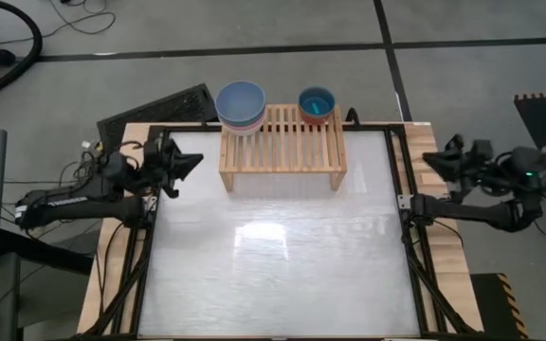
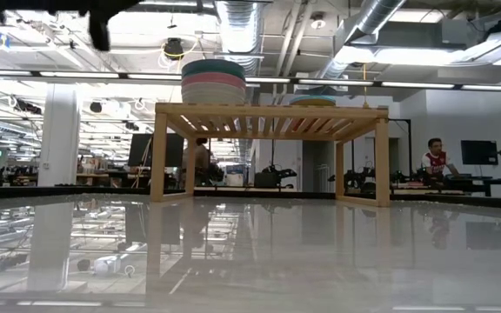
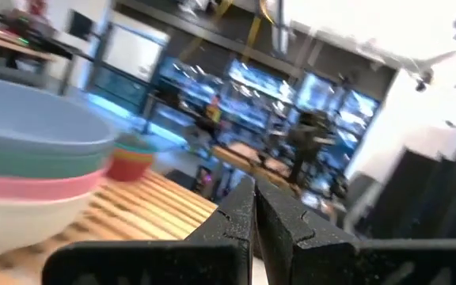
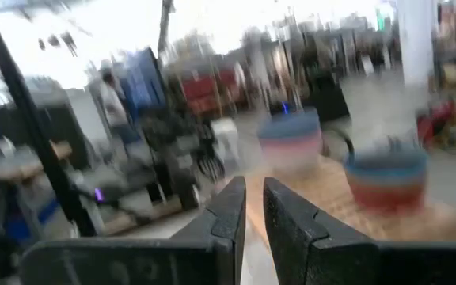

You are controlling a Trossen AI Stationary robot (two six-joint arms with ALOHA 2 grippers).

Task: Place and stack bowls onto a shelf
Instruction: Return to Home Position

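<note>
The light-wood shelf (image 1: pixel 282 147) stands at the table's far edge. Two stacks of bowls rest on its slatted top. The larger bowls (image 1: pixel 241 104) are at its left end, slate blue on top, over teal-green, pink and cream (image 3: pixel 30 162). The smaller bowls (image 1: pixel 317 104) are near its right end, teal on top (image 4: pixel 386 178). My left gripper (image 1: pixel 197 159) hovers shut at the table's left edge, left of the shelf, with nothing in it (image 3: pixel 254 207). My right gripper (image 1: pixel 428 159) hovers slightly open off the table's right edge, also with nothing in it (image 4: pixel 254 202).
The glossy white tabletop (image 1: pixel 273 256) lies bare in front of the shelf, framed by black rails (image 1: pixel 410 218). A dark mat (image 1: pixel 159 106) lies behind the table's far left corner. In the low view, people sit in the room beyond (image 2: pixel 436 161).
</note>
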